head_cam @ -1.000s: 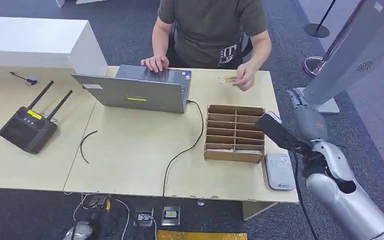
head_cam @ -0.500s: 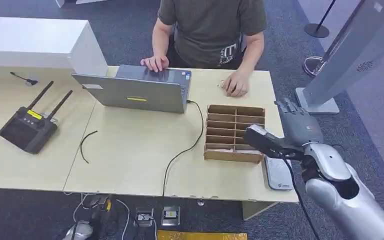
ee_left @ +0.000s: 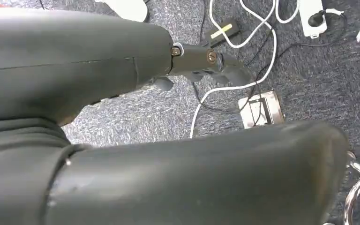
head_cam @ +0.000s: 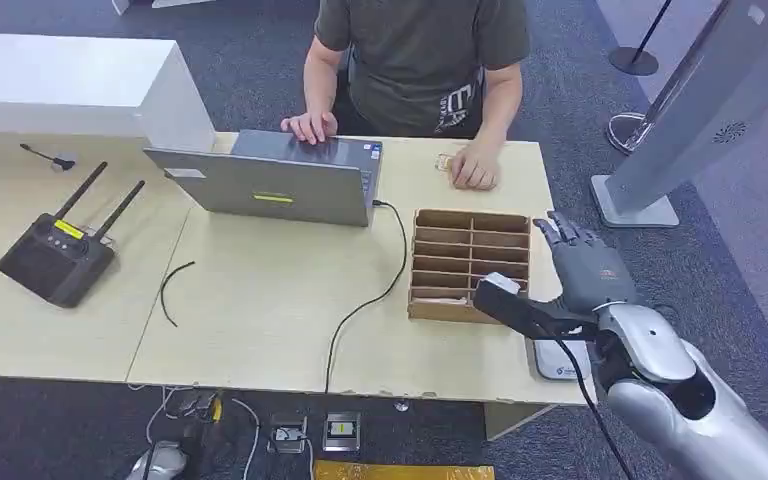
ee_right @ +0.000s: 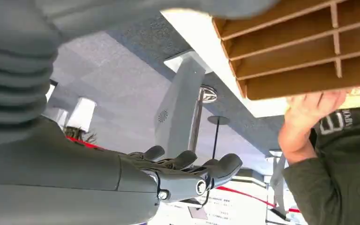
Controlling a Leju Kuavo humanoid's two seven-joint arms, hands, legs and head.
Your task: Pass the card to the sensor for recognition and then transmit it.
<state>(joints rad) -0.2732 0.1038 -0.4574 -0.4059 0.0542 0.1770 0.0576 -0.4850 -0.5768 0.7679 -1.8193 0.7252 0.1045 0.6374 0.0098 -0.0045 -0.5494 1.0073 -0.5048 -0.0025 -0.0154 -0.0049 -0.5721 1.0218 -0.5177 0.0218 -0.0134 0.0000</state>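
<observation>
The right robot hand point(head_cam: 582, 262) holds nothing, its fingers point(ee_right: 225, 166) spread apart in the air, and it hovers just right of the cardboard organizer point(head_cam: 470, 265) at the right end of the surface point(head_cam: 260, 300). The left robot hand point(ee_left: 206, 61) hangs down over the carpet with its cables; it is open and empty.

The card point(head_cam: 444, 160) lies at the far right of the surface, partly under the hand point(head_cam: 475, 170) of the person sitting behind the laptop point(head_cam: 270, 180). The grey sensor point(head_cam: 558, 360) lies flat at the near right edge of the surface, partly hidden behind the robot's wrist.

By this layout, the task is all but done: the card has been handed to the person, and the open right hand is drawing back. Only drawing the hand back appears to remain.
</observation>
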